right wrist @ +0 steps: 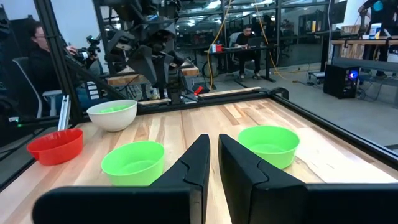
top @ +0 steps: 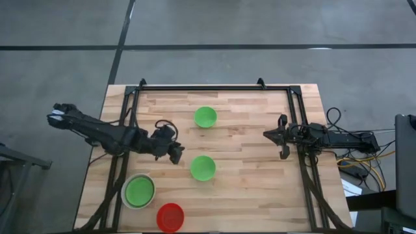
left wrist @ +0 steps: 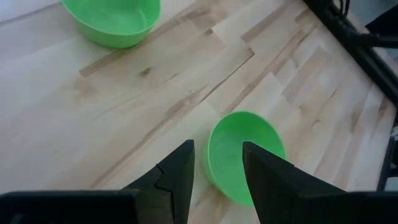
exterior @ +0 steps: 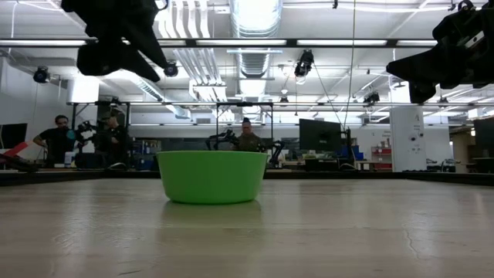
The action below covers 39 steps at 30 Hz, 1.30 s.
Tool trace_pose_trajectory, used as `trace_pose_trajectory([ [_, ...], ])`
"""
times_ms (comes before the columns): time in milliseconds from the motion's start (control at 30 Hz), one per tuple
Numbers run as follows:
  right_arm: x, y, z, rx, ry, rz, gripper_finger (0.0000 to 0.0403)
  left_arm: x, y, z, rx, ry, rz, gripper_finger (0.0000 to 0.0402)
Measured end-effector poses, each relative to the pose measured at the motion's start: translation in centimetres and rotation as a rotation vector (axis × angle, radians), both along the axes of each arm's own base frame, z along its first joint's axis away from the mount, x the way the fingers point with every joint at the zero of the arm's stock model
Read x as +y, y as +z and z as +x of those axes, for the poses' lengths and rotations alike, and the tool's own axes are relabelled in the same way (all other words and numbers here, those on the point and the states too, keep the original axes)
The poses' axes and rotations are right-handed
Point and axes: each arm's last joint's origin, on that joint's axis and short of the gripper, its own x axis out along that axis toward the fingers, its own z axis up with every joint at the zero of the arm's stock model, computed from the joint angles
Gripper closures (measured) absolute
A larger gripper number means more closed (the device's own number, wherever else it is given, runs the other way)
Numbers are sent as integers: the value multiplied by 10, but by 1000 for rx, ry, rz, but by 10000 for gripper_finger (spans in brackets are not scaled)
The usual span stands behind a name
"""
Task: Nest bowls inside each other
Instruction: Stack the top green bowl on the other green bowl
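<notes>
Bright overhead strip lighting [exterior: 255, 15] (soft shadows, slight blur)
</notes>
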Motion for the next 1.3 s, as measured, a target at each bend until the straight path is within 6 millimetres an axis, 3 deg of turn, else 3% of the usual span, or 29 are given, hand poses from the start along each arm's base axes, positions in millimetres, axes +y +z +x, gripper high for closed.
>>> trace_pose_trajectory([
  [800,0,0,0,0,0,0,369,65,-1,9,5,167,-152,261],
  [1300,0,0,0,0,0,-1,369,103,0,5,-3,108,-181,262],
])
